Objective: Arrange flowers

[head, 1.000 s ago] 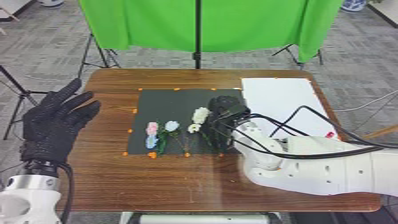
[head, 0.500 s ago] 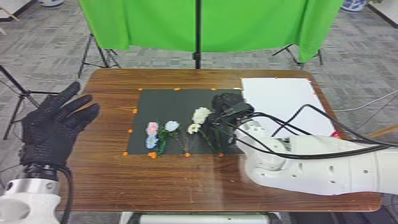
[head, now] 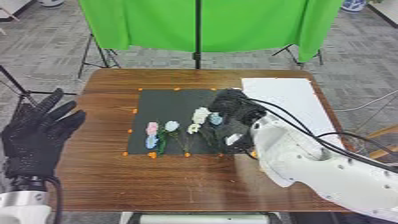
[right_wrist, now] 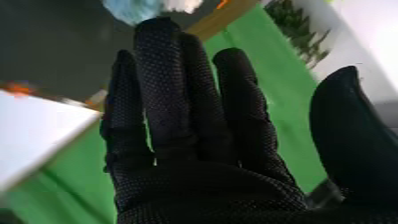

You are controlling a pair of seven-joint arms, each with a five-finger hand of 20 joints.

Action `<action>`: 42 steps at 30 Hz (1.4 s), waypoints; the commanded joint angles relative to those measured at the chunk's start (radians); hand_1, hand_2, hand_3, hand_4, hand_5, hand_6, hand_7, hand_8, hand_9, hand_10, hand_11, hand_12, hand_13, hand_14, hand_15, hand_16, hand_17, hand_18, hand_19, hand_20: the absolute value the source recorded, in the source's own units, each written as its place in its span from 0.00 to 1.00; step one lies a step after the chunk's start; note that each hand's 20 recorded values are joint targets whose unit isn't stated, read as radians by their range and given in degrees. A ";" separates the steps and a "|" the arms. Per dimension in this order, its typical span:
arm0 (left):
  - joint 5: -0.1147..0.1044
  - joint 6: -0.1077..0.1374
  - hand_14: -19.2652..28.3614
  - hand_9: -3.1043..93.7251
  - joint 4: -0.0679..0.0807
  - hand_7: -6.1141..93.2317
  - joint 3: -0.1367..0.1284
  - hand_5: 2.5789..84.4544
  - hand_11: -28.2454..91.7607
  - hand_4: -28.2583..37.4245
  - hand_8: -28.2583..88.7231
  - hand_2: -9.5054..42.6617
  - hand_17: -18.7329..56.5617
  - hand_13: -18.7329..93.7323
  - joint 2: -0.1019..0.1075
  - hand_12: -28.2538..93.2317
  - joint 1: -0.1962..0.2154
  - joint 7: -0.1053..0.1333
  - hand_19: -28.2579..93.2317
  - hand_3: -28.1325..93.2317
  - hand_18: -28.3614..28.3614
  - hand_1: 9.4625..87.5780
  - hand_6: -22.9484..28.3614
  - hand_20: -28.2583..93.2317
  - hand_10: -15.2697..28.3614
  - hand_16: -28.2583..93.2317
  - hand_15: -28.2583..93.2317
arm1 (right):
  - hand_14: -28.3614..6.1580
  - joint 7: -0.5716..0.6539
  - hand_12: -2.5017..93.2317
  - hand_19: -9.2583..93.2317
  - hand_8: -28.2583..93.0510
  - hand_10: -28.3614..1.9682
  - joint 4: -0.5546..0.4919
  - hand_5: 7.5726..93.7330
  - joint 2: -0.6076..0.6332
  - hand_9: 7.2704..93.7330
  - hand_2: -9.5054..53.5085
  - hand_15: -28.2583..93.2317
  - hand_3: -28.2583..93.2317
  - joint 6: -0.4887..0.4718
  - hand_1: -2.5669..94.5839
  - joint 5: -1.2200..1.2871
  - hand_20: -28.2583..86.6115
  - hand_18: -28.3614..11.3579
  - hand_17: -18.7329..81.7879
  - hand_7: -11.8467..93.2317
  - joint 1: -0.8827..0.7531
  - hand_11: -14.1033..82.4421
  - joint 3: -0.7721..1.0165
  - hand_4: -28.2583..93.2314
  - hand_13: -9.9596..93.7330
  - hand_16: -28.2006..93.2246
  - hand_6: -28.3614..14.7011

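The right hand, fingers straight, is beside a blue flower, perhaps touching; the left hand has fingers spread.

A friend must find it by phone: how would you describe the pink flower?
A dark mat lies on the brown table. Along the mat's left side, the pink flower sits just beyond a light-blue one; it is the only pink bloom there.
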 commanded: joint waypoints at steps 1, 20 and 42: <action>-0.015 -0.012 1.00 0.36 0.035 0.18 -0.010 0.42 0.45 0.00 0.17 0.35 0.17 0.40 -0.022 0.32 0.042 0.035 0.77 0.85 0.95 0.06 0.61 0.37 0.79 0.14 0.73 | 0.31 -0.131 0.18 0.71 0.13 0.30 -0.055 0.54 0.054 0.59 0.26 0.68 0.91 0.075 0.20 0.223 0.41 0.12 0.33 0.27 -0.552 0.35 0.701 0.04 0.59 0.31 0.56; -0.013 0.015 0.94 0.33 0.045 0.17 -0.002 0.38 0.40 0.00 0.17 0.34 0.17 0.38 -0.037 0.33 0.035 0.028 0.71 0.85 0.94 0.05 0.56 0.45 0.74 0.17 0.61 | 0.28 -0.507 0.17 0.62 0.13 0.36 -0.065 0.46 0.036 0.48 0.25 0.61 0.93 0.082 0.19 0.747 0.40 0.13 0.23 0.26 -0.908 0.32 1.142 0.02 0.48 0.31 0.60; -0.033 0.004 0.94 0.34 0.071 0.17 0.000 0.38 0.42 0.00 0.17 0.34 0.16 0.38 -0.005 0.33 0.011 0.034 0.67 0.86 0.99 0.06 0.57 0.37 0.76 0.17 0.61 | 0.28 -0.603 0.17 0.59 0.13 0.40 -0.020 0.43 0.058 0.47 0.25 0.56 0.93 -0.030 0.18 0.931 0.43 0.11 0.21 0.26 -0.984 0.29 1.179 0.01 0.47 0.34 0.65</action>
